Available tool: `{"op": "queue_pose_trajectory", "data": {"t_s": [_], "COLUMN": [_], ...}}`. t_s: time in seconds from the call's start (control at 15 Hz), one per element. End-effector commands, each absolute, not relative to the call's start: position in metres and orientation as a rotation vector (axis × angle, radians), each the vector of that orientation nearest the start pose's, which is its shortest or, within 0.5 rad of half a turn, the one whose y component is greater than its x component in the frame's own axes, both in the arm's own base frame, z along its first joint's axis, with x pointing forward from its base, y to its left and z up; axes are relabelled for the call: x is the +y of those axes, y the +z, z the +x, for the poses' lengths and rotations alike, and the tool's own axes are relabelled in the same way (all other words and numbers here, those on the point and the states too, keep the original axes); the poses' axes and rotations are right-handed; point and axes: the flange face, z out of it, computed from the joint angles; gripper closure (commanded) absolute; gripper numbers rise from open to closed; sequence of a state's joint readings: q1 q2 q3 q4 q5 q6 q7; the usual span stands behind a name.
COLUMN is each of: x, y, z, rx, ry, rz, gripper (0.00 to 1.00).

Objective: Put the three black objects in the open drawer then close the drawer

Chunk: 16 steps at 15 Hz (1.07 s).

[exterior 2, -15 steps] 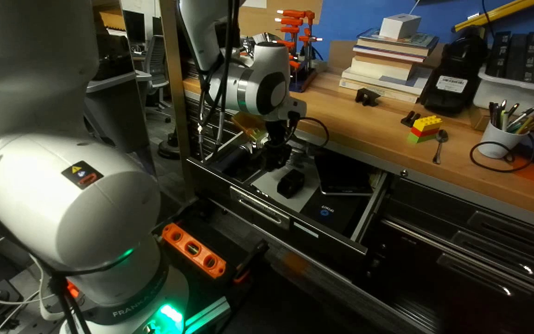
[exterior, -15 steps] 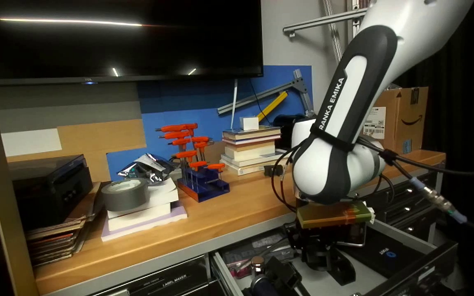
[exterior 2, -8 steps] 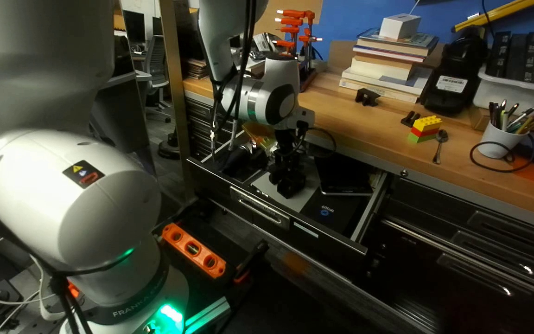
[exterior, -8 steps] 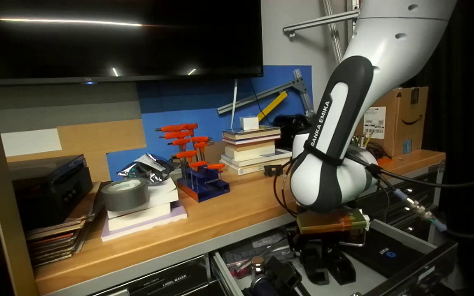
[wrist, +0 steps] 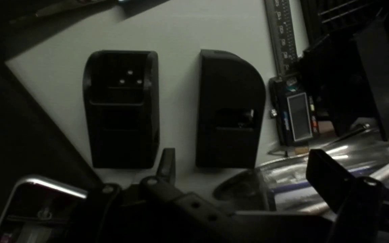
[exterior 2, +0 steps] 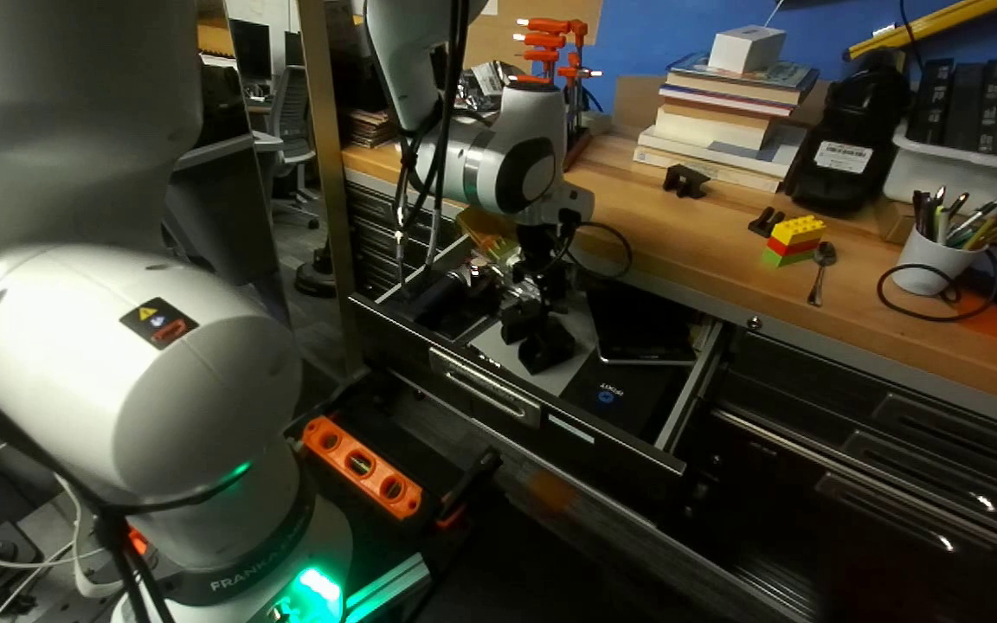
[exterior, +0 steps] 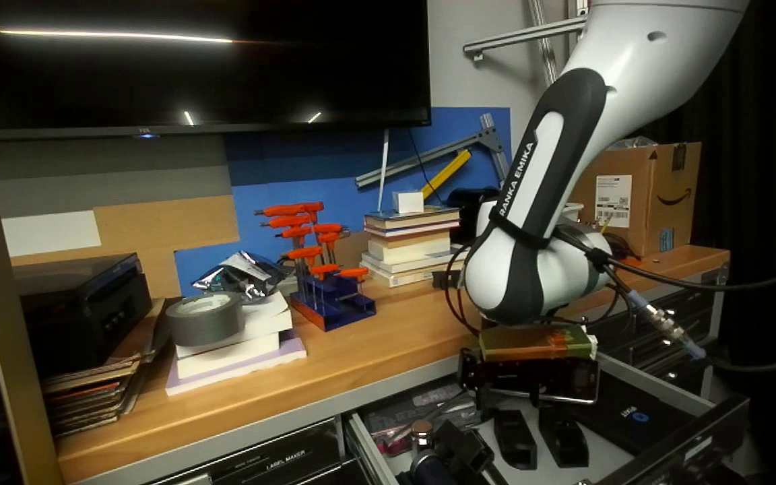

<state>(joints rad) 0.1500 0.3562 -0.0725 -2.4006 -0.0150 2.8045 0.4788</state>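
Note:
The drawer (exterior 2: 691, 385) stands pulled out below the worktop. On its grey lining, two black objects stand apart, side by side: a hollow-faced one (wrist: 122, 135) and a curved-back one (wrist: 230, 87); an exterior view shows both black objects (exterior: 514, 438) too. My gripper (wrist: 241, 163) hovers just over their near ends, jaws spread wide with nothing held. One finger (wrist: 167, 163) appears between the two objects in the wrist view. Which thing is the third black object I cannot tell; a chunky black piece (exterior 2: 686, 180) sits on the worktop by the books.
Also in the drawer are a tablet (exterior 2: 641, 324), a dark flat case (exterior 2: 607, 394), a digital caliper (wrist: 299, 116), a clear bag (wrist: 299, 184) and a bulky dark item (exterior: 465, 444). The worktop holds stacked books (exterior 2: 710, 130), toy bricks (exterior 2: 793, 238) and a spoon (exterior 2: 820, 268).
The black object that my gripper held was lowered onto the drawer's lining beside the other and let go. The jaws have opened, and the arm has risen slightly.

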Motion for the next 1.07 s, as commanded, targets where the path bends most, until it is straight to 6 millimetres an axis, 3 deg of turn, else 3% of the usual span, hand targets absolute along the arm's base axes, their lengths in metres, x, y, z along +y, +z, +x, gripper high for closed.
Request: {"op": "queue_pose_trajectory", "data": {"t_s": [0.0,0.27,0.47,0.73,1.0], "x": [0.046,0.058,0.065,0.069,0.07], "y": [0.235,0.299,0.336,0.358,0.357], "z": [0.499,0.513,0.537,0.574,0.614], "rx": [0.549,0.493,0.439,0.359,0.342], "ry": [-0.179,-0.336,-0.517,-0.686,-0.778], "rz": [-3.086,-3.072,-3.058,-3.025,-2.996], "gripper": [0.0,0.0,0.0,0.0,0.0]}}
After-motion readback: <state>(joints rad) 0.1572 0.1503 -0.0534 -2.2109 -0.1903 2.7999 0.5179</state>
